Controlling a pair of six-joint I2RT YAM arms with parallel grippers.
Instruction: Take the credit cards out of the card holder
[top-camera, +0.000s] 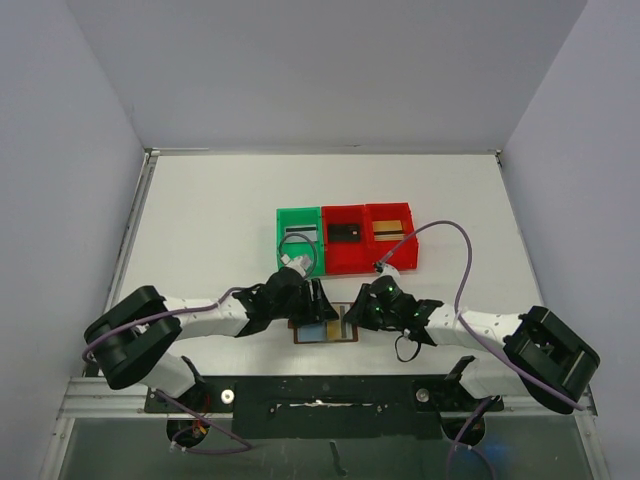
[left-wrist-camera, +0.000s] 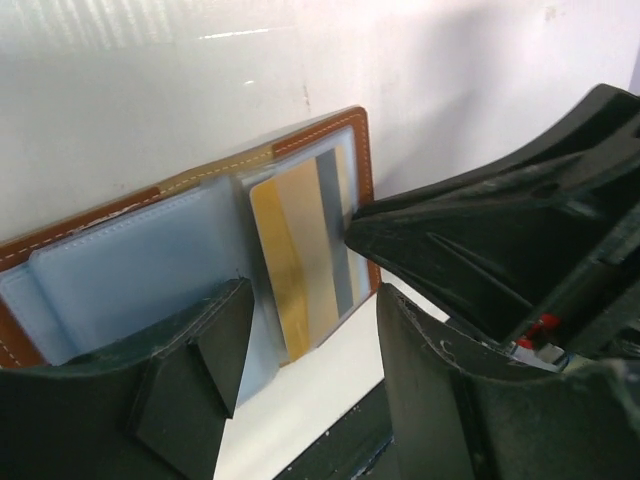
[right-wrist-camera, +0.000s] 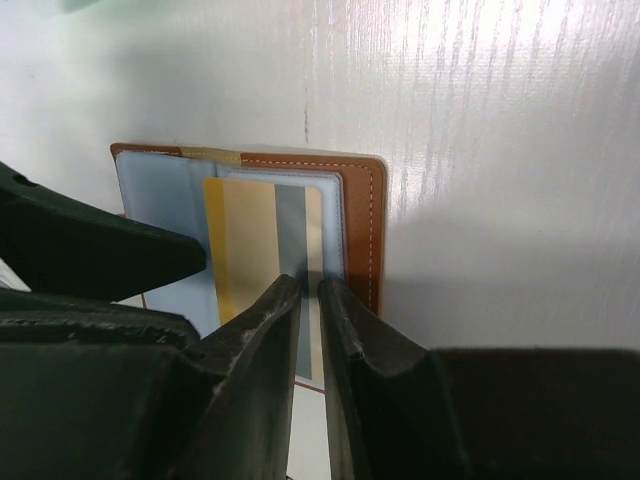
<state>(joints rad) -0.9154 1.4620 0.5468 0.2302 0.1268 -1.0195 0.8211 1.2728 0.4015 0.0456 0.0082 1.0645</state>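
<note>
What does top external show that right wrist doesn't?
Only top external: green bin, two red bins. Both: gold-and-grey card in its sleeve, open brown card holder on the white table, left gripper at its other half.

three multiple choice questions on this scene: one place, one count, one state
1. Where does the card holder lie? A in the green bin; B on the table between left pincer and right pincer; C in a red bin.
2. How many red bins? A one; B three; C two.
3. The left pincer's jaws: A open; B shut on a card; C out of view.
1 B, it lies flat between them; 2 C, two stand side by side; 3 A, a wide gap shows.
</note>
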